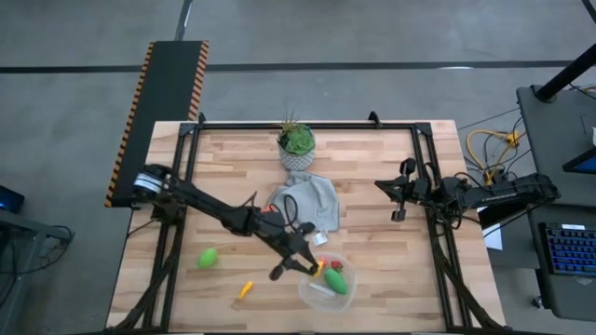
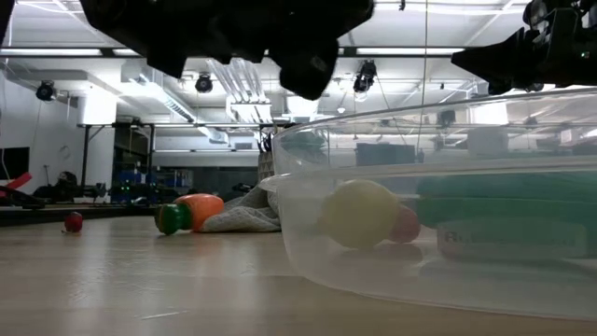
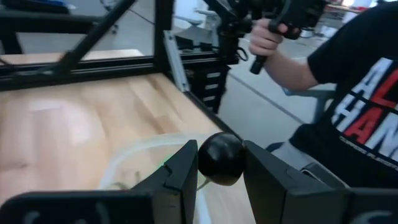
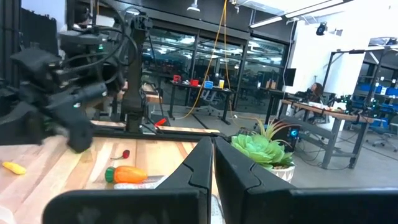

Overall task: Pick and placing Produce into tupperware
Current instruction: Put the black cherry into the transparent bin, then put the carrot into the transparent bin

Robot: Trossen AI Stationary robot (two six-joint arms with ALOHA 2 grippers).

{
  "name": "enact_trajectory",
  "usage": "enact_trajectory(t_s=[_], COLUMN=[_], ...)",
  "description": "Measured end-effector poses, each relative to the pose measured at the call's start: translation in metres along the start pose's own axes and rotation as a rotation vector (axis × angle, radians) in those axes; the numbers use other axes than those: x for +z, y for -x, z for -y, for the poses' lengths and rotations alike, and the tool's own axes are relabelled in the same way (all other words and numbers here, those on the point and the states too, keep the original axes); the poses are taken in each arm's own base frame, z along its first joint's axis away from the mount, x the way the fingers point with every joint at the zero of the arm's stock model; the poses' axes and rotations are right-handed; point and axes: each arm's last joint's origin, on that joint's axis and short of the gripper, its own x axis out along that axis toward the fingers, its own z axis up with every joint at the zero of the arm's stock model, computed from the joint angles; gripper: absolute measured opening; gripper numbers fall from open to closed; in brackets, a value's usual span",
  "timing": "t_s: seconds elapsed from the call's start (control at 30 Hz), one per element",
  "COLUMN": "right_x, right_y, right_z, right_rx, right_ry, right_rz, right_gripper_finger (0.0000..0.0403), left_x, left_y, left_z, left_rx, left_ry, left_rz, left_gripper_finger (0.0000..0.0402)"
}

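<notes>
The clear tupperware (image 1: 312, 296) stands near the table's front edge and holds a green oval (image 1: 336, 282), a yellow lemon (image 2: 359, 213) and a red piece (image 2: 404, 225). My left gripper (image 1: 312, 268) is at its left rim, shut on a small dark round piece (image 3: 221, 159), with the tupperware's rim (image 3: 143, 152) below it. A green oval (image 1: 207, 258) and a yellow-orange piece (image 1: 245, 290) lie on the wood to the left. An orange carrot (image 2: 191, 213) and a red berry (image 2: 73, 222) lie by the grey cloth (image 1: 310, 198). My right gripper (image 4: 212, 163) waits shut at the right side. My left gripper pinches the dark round piece by its two opposite sides (image 3: 204, 159) between the free ends of its two fingers. The fingers reach nearly level from the table's left. The piece is lifted clear, above the tupperware's rim.
A potted plant (image 1: 296, 144) stands at the far middle of the table. A black frame (image 1: 307, 124) runs around the table top. A person (image 3: 348, 106) sits beyond the table's edge, a hand on a handle (image 3: 264, 40). Bare wood lies between the tupperware and the right arm.
</notes>
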Motion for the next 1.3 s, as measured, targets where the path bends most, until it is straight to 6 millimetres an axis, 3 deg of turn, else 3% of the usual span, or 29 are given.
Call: enact_trajectory(t_s=[0.37,0.6,0.9,1.3], right_x=[0.000,0.000,-0.001,-0.001], right_y=[0.000,0.000,0.000,0.000], right_z=[0.000,0.000,0.000,0.000], right_rx=[0.001,0.001,0.002,0.003], right_ry=[0.002,0.003,0.001,0.003], right_rz=[-0.003,-0.005,-0.006,-0.012], right_gripper_finger=[0.0009,0.0009,0.0009,0.0009], left_x=[-0.006,-0.004,-0.009,-0.010], left_y=[-0.030,-0.029,-0.028,-0.026], left_z=[0.004,0.004,0.004,0.005], left_rx=[-0.070,-0.071,-0.069,-0.067], left_ry=[-0.001,0.000,0.012,0.024], left_rz=[-0.017,-0.020,-0.048,-0.083], left_gripper_finger=[0.0089,0.0091,0.0124,0.0128])
